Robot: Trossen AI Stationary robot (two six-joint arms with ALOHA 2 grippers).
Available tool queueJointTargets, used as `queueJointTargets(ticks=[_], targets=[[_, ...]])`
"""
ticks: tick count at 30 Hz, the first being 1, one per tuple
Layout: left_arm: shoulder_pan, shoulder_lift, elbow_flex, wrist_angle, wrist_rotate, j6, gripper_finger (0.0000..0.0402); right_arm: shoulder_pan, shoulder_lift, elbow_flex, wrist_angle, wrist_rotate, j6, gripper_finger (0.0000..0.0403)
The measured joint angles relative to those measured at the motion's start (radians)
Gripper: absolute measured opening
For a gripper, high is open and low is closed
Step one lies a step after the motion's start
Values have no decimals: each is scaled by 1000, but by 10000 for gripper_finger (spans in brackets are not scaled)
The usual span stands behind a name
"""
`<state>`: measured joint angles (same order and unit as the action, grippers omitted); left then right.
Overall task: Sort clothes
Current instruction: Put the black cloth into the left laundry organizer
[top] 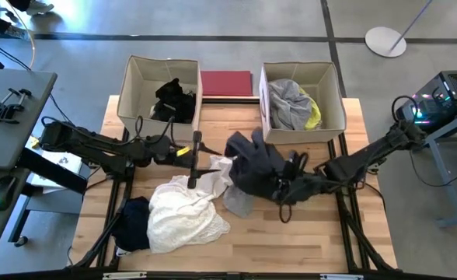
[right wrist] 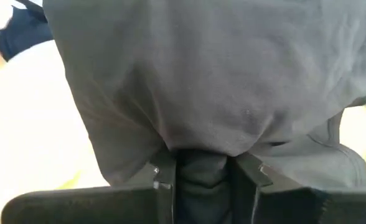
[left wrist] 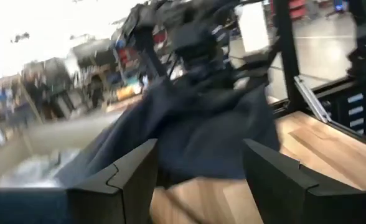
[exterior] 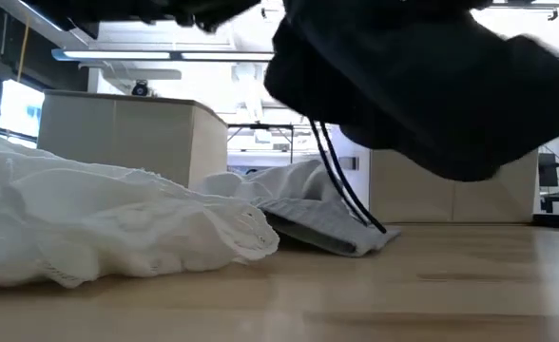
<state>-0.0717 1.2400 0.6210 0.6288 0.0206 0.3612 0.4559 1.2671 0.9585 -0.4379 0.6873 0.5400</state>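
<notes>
A dark grey garment [top: 253,159] with black drawstrings [exterior: 341,180] hangs over the table's middle, and my right gripper [right wrist: 203,177] is shut on it. My left gripper [left wrist: 198,186] stands open to the garment's left [top: 197,159], level and holding nothing. On the table lie a white garment [top: 186,210], a navy one [top: 135,222] and a light grey one [top: 240,201]. Black clothes [top: 174,97] fill the left box. Grey and yellow clothes [top: 294,105] fill the right box. My right gripper pinches a bunched fold of the dark grey garment [right wrist: 201,160] between its two fingers, coming slanting down from the table's right side. The garment drapes over and hangs below the fingers, clear of the tabletop [exterior: 422,95]. Its drawstrings dangle down to the light grey garment [exterior: 327,233].
Two beige boxes [top: 135,78] [top: 333,85] stand at the far edge with a flat dark-red rectangle [top: 227,83] between them. Bare wood [top: 306,233] lies at the near right. The white garment [exterior: 99,218] heaps up at the near left.
</notes>
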Motion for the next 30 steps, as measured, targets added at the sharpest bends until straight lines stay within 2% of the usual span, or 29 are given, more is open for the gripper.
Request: queueJointTargets(ticks=[3,6,9,14,20,26,30], targets=[[-33,12,0,17,1,92,218,-78,26,0,30,-85,-98,66],[-53,34,11,47,7,78,219,-160,93,-1,80,-186,-179,66],[-60,68,36,45,64,60,225,-222,179,-2,216,-287,-271,66],[-55,166,96,-108,45,83,238,-291,316,0,428,-451,-359,66],[-25,275,159,-278,-72,92,258,-331,414,0,514,-526,-362,66],[28,343,192,-413,-71,11,266,-321,418,0,500,-524,-366,65],[46,346,194,-465,-45,-63,266,-314,403,0,496,-514,-383,60]])
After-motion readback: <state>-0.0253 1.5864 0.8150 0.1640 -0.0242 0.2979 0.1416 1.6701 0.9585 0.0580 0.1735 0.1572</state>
